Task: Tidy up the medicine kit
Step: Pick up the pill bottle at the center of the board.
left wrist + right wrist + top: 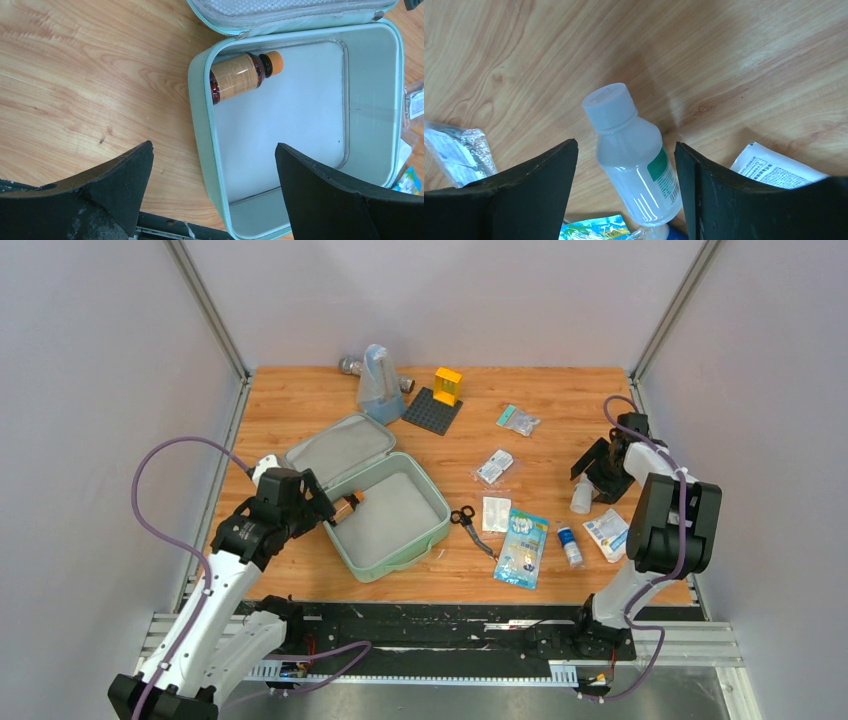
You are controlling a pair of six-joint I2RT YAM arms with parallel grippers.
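The mint-green medicine kit (400,525) lay open at left-centre of the wooden table (560,390), with an amber bottle (240,75) in its tray. The left gripper (214,150) hovered above the tray's rim, spread wide and empty. The right gripper (625,145), jaws apart, straddled a white bottle (636,165) without clearly gripping it. The step in hand looked like picking it up, so next it needed clamping, lifting and carrying to the tray.

Ahead of the left jaws, the medicine kit (201,125) is set on the desk (75,75), with its left wall seen between them. A bottle (240,75) is laid on its side in the tray, at the far left corner. The lid (280,12) is spread beyond the tray. A second bottle (636,160) is placed between the right jaws. A sachet (774,167) is seen past the right-hand jaw and a packet (454,150) past the left-hand one.
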